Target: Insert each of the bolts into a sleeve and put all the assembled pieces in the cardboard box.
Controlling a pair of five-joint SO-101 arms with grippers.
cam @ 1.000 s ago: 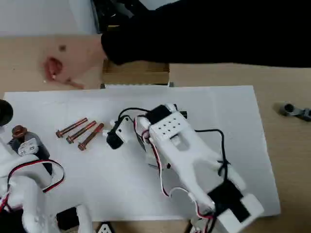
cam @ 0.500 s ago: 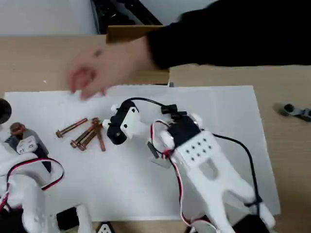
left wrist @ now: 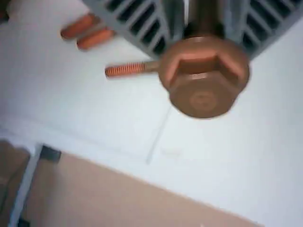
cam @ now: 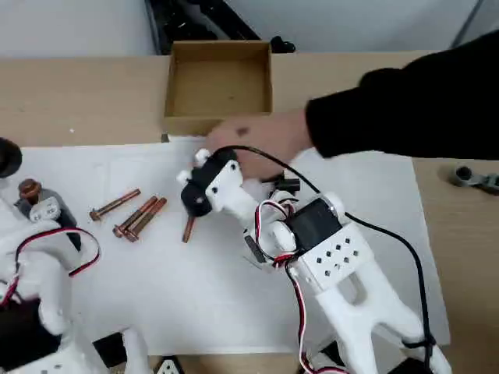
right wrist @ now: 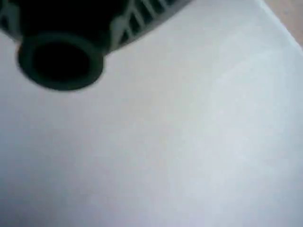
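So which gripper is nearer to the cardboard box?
Right. The right gripper, with a sleeve, is just before the cardboard box; the left gripper, with a bolt, is at the paper edge.

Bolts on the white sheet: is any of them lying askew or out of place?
Yes. On the white sheet, three bolts lie close together and roughly parallel. A fourth bolt lies apart from them, just beside the right gripper, and points a different way, so it looks stray.

Hex-head bolt [left wrist: 203, 80] in the left gripper [left wrist: 199, 19] — four loose bolts [left wrist: 130, 70] on white paper [left wrist: 213, 161]
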